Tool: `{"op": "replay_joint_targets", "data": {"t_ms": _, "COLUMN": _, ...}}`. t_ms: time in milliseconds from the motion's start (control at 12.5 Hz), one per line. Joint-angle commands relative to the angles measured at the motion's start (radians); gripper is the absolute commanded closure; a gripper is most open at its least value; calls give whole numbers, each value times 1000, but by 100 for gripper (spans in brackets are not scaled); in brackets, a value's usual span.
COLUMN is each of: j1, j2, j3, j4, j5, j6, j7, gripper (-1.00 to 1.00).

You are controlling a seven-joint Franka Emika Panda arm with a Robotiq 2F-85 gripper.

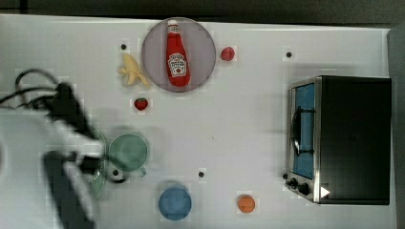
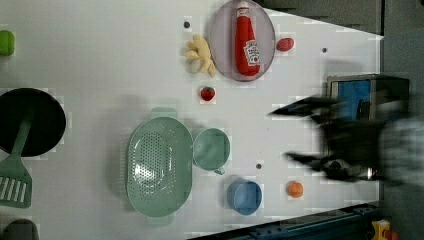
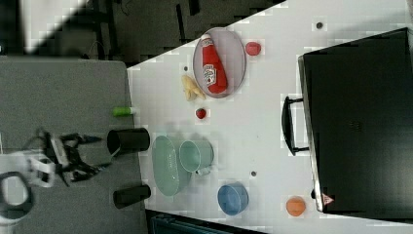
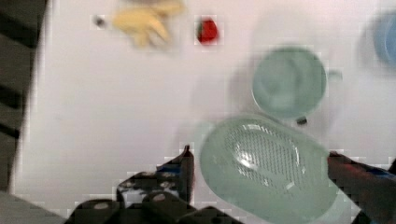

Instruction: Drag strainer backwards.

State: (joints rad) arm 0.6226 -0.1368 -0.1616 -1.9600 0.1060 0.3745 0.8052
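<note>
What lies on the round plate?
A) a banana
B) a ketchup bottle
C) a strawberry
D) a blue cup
B: the ketchup bottle lies on the plate; the banana and strawberry rest on the table beside it, the blue cup far off.

Glossy perforated plastic strainer (image 2: 159, 165) on smooth white table (image 2: 100, 60)

Single arm (image 1: 28, 143) reaches in from top view's left, blurred. Gripper (image 4: 259, 165) points down at table, jaws spread wide, nothing between fingers (image 4: 184, 170). In left view, gripper (image 2: 300, 135) sits at right side, two dark fingers splayed apart, pointing toward left view's left.
</note>
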Motion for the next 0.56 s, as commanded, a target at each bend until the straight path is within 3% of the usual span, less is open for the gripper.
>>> {"op": "replay_joint_targets", "data": {"t_ms": 80, "j1": -94, "j2": -55, "j3": -141, "j4": 13, "j5": -28, "j6": -131, "j7": -352, "gripper": -100}}
{"op": "replay_joint_targets", "data": {"t_ms": 400, "j1": -114, "j2": -142, "j3": -275, "j4": 58, "j5": -263, "j6": -242, "j7": -627, "gripper": -100}}
{"op": "replay_joint_targets", "data": {"t_ms": 560, "j1": -117, "j2": -170, "j3": -316, "j4": 53, "j5": -286, "j6": -244, "j7": -688, "gripper": -100}}
